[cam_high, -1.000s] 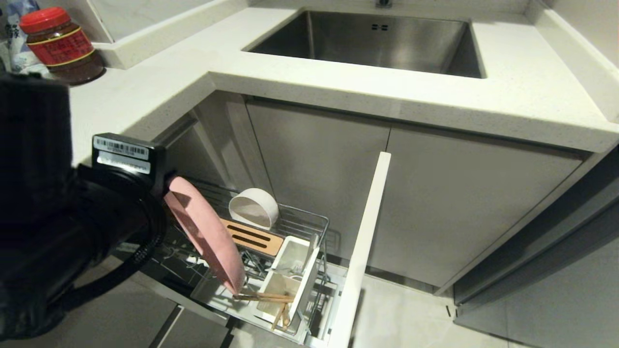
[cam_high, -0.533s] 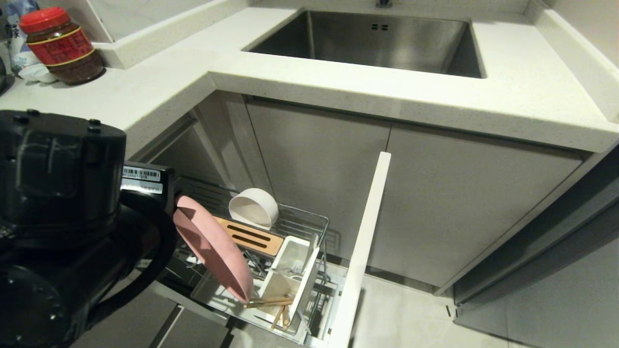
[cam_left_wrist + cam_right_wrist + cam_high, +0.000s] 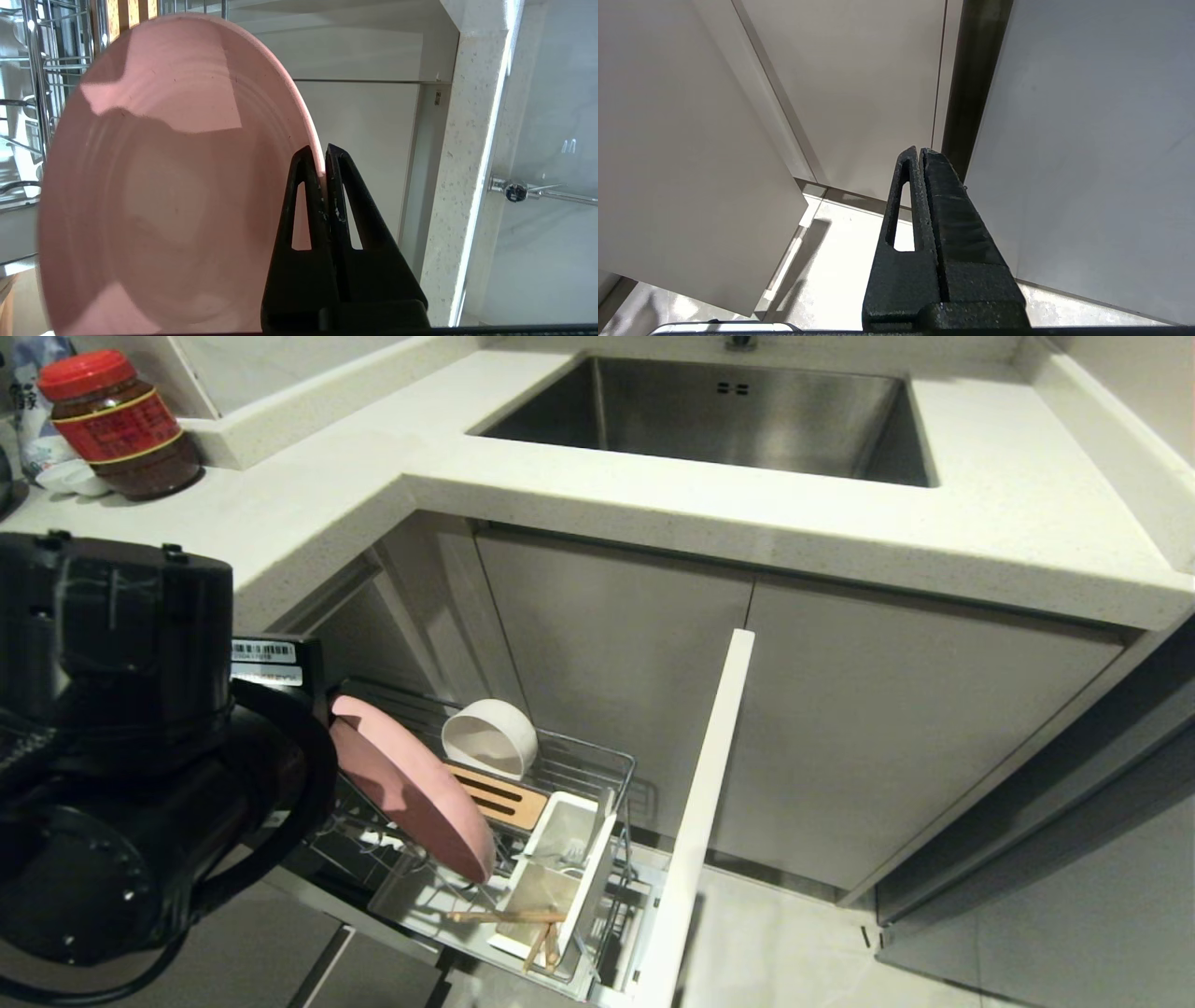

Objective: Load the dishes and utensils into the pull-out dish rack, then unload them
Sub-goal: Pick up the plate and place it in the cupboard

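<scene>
My left gripper [image 3: 321, 154] is shut on the rim of the pale-pink plate [image 3: 163, 186], which stands tilted on edge over the pull-out dish rack [image 3: 597, 765]. From the head camera the plate [image 3: 411, 793] leans above the wire basket, and my left arm hides the gripper itself. The off-white bowl [image 3: 490, 737] lies on its side at the back of the rack, beside the slotted wooden strip [image 3: 504, 798]. The chopsticks [image 3: 509, 917] lie across the nearer white utensil cup. A fork [image 3: 571, 851] shows faintly in the farther cup. My right gripper [image 3: 920, 151] hangs shut and empty beside cabinet fronts.
The rack's white front panel [image 3: 700, 821] stands out toward me. Above are the speckled countertop [image 3: 653, 495] and the steel sink [image 3: 719, 415]. A red-lidded jar [image 3: 117, 425] stands at the counter's far left. My left arm [image 3: 112, 747] fills the left foreground.
The left arm has lowered the plate and carried it further over the rack, tipping it flatter. The chopsticks have shifted a little on the cup. The right arm is still.
</scene>
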Tool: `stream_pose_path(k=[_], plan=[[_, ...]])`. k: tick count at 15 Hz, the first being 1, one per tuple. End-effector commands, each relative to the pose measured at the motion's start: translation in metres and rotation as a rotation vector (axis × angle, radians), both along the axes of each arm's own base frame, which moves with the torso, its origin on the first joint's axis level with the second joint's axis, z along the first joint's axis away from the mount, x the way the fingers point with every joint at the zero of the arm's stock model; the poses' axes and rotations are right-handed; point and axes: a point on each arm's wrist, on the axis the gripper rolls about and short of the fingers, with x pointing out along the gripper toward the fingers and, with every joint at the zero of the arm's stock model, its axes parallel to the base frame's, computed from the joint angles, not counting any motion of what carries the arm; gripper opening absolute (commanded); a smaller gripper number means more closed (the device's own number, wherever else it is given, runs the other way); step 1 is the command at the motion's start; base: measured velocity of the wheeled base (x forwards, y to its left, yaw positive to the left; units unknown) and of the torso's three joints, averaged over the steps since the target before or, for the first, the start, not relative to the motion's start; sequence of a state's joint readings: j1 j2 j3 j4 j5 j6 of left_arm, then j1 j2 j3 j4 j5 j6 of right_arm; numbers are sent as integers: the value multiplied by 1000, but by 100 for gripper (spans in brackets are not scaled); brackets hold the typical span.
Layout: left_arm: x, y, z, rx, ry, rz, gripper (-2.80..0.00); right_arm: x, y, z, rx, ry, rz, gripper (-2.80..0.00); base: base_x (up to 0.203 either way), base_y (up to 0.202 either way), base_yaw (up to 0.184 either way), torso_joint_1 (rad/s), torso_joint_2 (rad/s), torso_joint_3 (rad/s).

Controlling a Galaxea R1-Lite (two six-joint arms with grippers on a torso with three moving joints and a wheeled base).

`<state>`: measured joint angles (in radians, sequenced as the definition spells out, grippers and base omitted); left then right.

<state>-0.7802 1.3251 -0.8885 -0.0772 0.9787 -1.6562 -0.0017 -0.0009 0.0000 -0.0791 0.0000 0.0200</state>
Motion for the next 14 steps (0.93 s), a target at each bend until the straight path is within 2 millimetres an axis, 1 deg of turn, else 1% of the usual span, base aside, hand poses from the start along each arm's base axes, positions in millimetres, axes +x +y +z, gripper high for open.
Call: stream_pose_path(k=[1,4,6,9,14], plan=[[4,1,-1,-6,1,16,-280,2,0,-7,0,27,0,-280,0,0,0,0,0,0],[11,3,-2,-20,0,20,-280,2,0,-7,0,26,0,-280,0,0,0,0,0,0],[20,6,-6,-21,15,32,-280,2,0,-7,0,26,0,-280,0,0,0,0,0,0],[39,7,-18,-14,45,57,-280,2,0,-7,0,26,0,-280,0,0,0,0,0,0],[54,5,-33,-10,75,58,-280,2,0,-7,0,26,0,-280,0,0,0,0,0,0]])
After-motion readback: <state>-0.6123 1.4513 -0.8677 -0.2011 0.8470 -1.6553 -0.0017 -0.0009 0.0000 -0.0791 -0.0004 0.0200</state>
